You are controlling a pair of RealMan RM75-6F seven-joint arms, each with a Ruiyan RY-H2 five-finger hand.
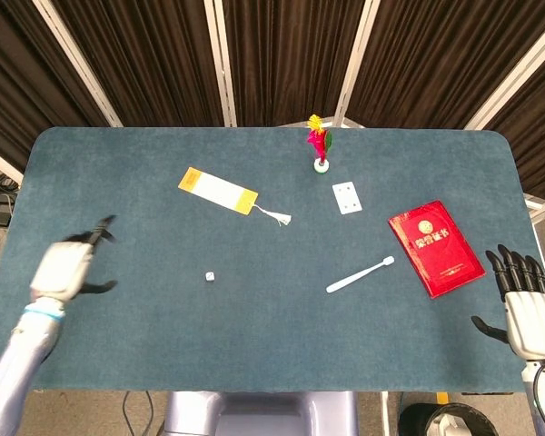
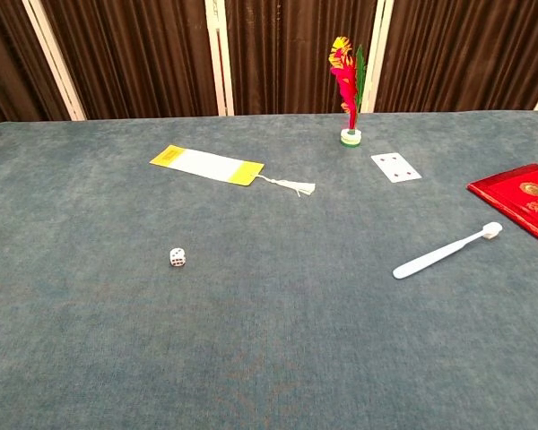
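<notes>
**Die lies free on the cloth, both hands empty**

Nearest the robot, the left hand (image 1: 64, 270) hangs over the left edge of the table (image 1: 118, 345), fingers spread and holding nothing (it shows only in the head view and is somewhat blurred). The right hand (image 1: 525, 313) sits off the near right corner, fingers apart and upright, also empty.

A little further in, the small white die (image 2: 178, 257) rests alone on the blue cloth, well apart from the left hand and touching nothing. To its right lies the white toothbrush (image 2: 446, 251), and past that the red booklet (image 1: 435, 247).

Further back are the yellow-ended bookmark (image 2: 207, 165) with its tassel, the playing card (image 2: 395, 167), and at the far side the feathered shuttlecock (image 2: 348, 85), standing upright.

By my reading the die has been set down and let go, so that step looks finished; any next move on it would call for the left hand to travel inward and pinch finely, since the die is small.
</notes>
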